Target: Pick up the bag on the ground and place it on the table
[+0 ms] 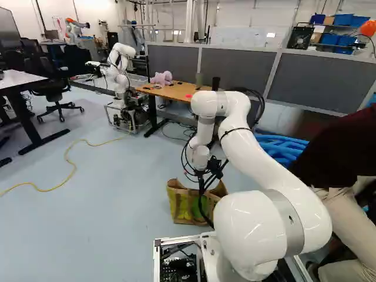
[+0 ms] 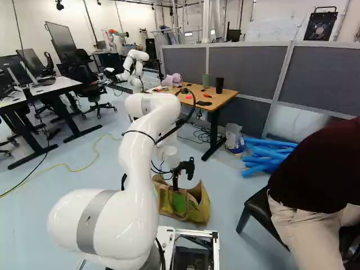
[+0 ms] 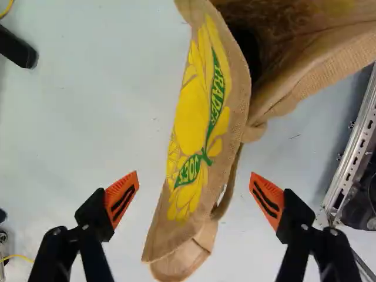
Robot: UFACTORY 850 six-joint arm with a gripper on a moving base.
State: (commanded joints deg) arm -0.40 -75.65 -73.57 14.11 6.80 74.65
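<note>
My gripper [image 2: 183, 169] hangs over the bag [image 2: 198, 209] on the floor, just ahead of the base. In the wrist view the gripper [image 3: 194, 200] stands wide open, and one side of the brown bag [image 3: 200, 129] with its yellow and green print runs between the two orange pads, with space on both sides. The bag's open mouth lies ahead of the fingers. The wooden table [image 2: 226, 98] stands farther off, past the arm, against the grey partition.
On the table are a pink plush toy [image 2: 172, 80] and a dark cup [image 2: 219, 85]. Blue tubes [image 2: 264, 154] lie right of it. A seated person [image 2: 315, 191] is close at the right. Another robot [image 1: 120, 70] stands beyond; a yellow cable [image 1: 71, 161] crosses the floor.
</note>
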